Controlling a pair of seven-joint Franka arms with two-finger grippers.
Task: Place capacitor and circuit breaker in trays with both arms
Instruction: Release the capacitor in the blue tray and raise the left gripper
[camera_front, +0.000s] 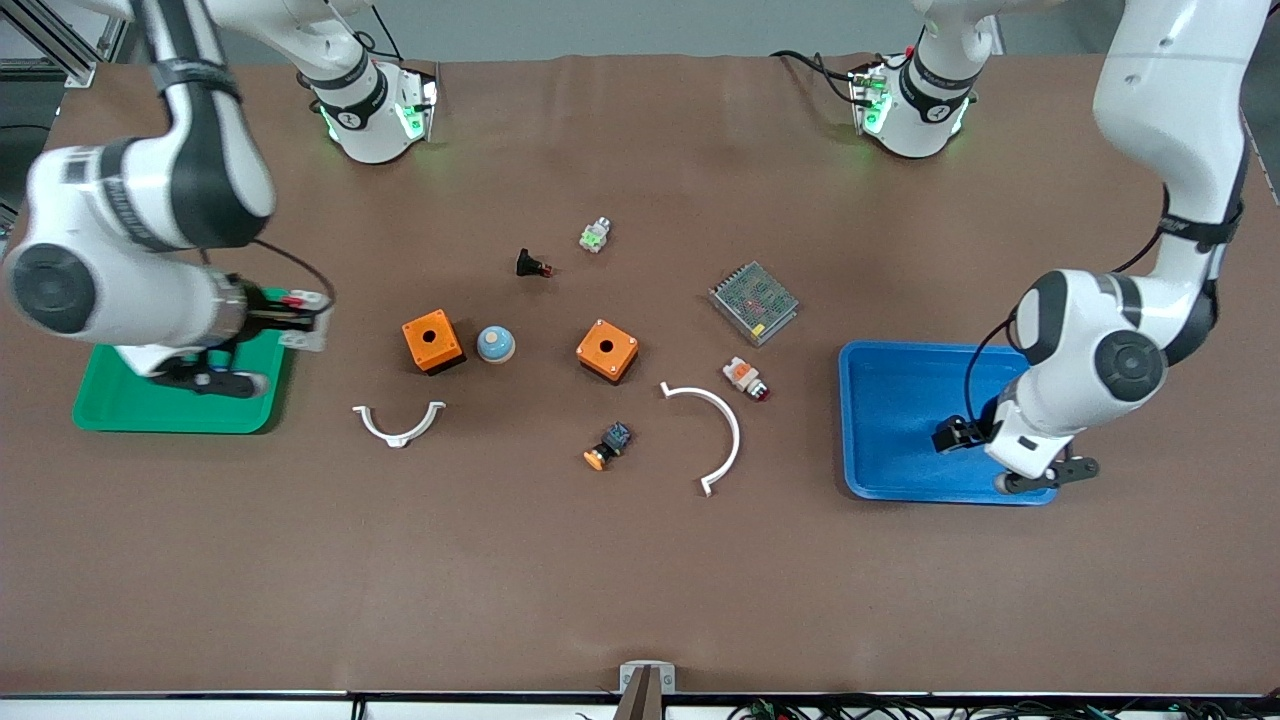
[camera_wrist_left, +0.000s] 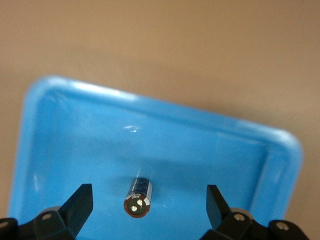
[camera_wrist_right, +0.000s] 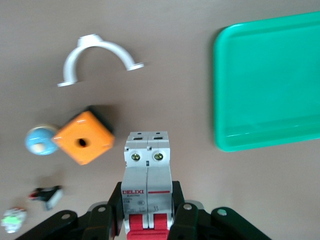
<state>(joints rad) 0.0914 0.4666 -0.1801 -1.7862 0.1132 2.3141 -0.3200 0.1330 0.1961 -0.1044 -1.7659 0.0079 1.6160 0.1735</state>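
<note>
Left gripper (camera_wrist_left: 145, 207) hangs low over the blue tray (camera_front: 890, 420) at the left arm's end of the table, its fingers (camera_wrist_left: 77, 205) spread wide apart and holding nothing; between them the capacitor (camera_wrist_left: 138, 198) lies on its side on the tray floor, touching neither finger, its dark end with two pale contacts facing the wrist camera. Right gripper (camera_wrist_right: 147, 220) is up over the edge of the green tray (camera_front: 120, 405) at the right arm's end, its fingers clamped on the circuit breaker (camera_wrist_right: 148, 172), which is gripped at the end with the red switch levers, the white body with two screw heads sticking out past the fingertips; in the front view the breaker (camera_front: 300, 318) shows over the tray's rim.

Nearest the front camera among the loose parts lie a large white curved clamp (camera_front: 712, 430) and a push button with an orange cap (camera_front: 607, 447); a smaller white clamp (camera_front: 398, 423) lies toward the green tray; farther off sit two orange boxes (camera_front: 432, 341) (camera_front: 607, 350) with a blue-topped knob (camera_front: 495, 344) between them, a white-orange push button with a red tip (camera_front: 745, 377) and a metal power supply (camera_front: 753, 302); farthest are a black push-button piece (camera_front: 530, 265) and a small white-green part (camera_front: 595, 235).
</note>
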